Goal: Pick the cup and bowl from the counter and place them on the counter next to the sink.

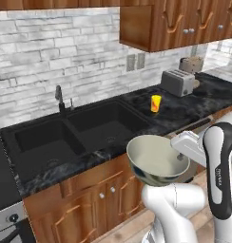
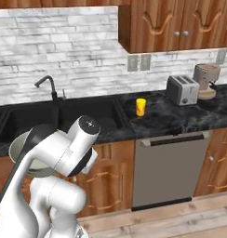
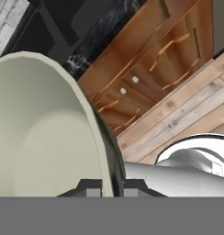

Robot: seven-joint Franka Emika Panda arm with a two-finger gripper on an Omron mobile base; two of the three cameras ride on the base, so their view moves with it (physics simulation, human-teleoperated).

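The bowl (image 1: 156, 159), wide and grey-beige with a pale inside, hangs in the air in front of the brown cabinets, below the counter's front edge. My gripper (image 1: 180, 156) is shut on its right rim. In the hand view the gripper (image 3: 109, 190) pinches the rim of the bowl (image 3: 45, 128), one finger inside and one outside. Part of the bowl (image 2: 18, 148) peeks out behind my arm. The small yellow cup (image 1: 156, 103) (image 2: 141, 106) stands upright on the black marble counter (image 1: 184, 111) (image 2: 180, 118), just right of the black double sink (image 1: 75, 130) (image 2: 87, 114).
A thin black faucet (image 1: 59, 97) (image 2: 45, 83) rises behind the sink. A silver toaster (image 1: 177, 81) (image 2: 182, 89) and a coffee machine (image 2: 206, 79) stand further right on the counter. A dishwasher front (image 2: 169, 169) sits under the counter. The stovetop (image 1: 1, 175) lies at far left.
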